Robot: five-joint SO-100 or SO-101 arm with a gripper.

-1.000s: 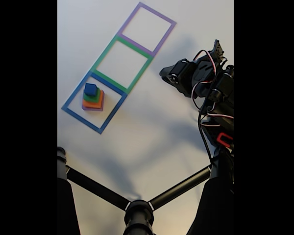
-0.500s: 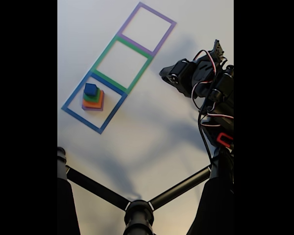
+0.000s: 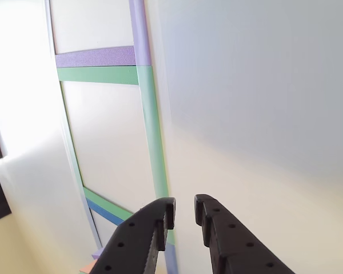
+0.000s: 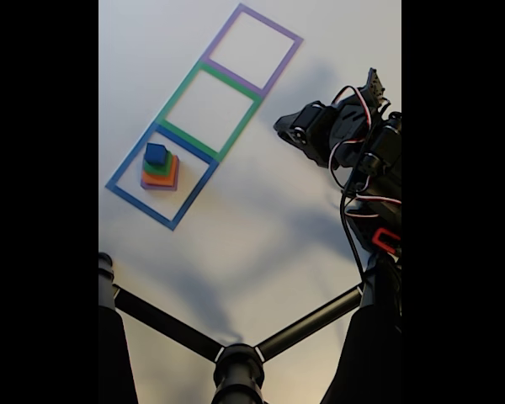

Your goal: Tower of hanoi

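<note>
In the fixed view the tower of hanoi [image 4: 160, 168] stands stacked inside the blue taped square [image 4: 135, 202]. Its blue cube [image 4: 156, 153] is on top, then green [image 4: 159, 167], orange [image 4: 163, 177] and the purple base [image 4: 158, 187]. My gripper [image 4: 280, 128] hangs well to the right of the stack, beside the green taped square, touching nothing. In the other view the black fingertips [image 3: 184, 210] stand a narrow gap apart with nothing between them, over the green tape line [image 3: 151, 125]. A corner of the stack [image 3: 89, 265] peeks in at the bottom left.
Three taped squares run in a diagonal row on the white table: purple [image 4: 269, 23], green [image 4: 178, 88] and blue. The arm's body with its wires [image 4: 370, 160] fills the right side. A black stand with spread bars [image 4: 236, 362] crosses the bottom.
</note>
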